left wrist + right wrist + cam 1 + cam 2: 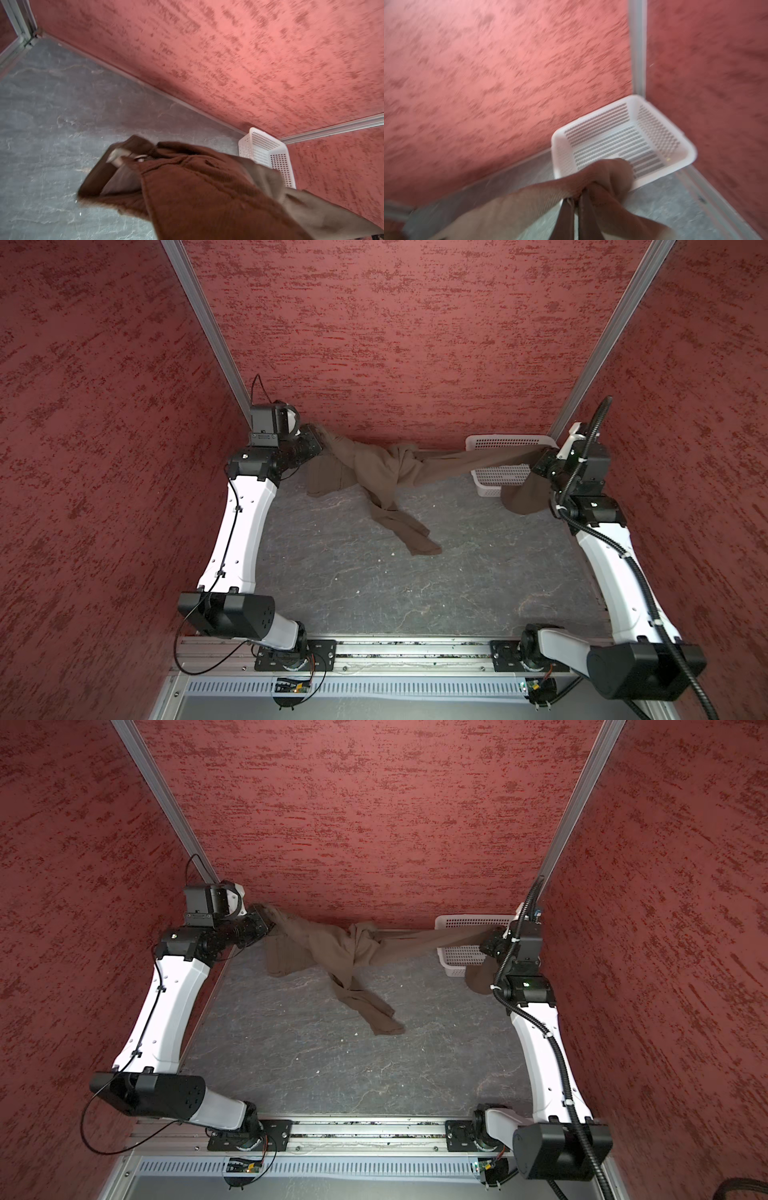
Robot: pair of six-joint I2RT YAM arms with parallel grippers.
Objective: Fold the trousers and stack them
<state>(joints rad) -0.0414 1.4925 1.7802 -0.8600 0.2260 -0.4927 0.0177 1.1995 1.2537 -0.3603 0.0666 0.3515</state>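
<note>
Brown trousers (374, 472) stretched between left gripper (321, 441), right gripper (540, 458); both clamped.

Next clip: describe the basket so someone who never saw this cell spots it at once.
Follow the far red wall to its right-hand corner in a top view. The basket sits there on the grey table, with the stretched trousers crossing over it. It is the only white, perforated thing; the trousers are brown cloth.
</note>
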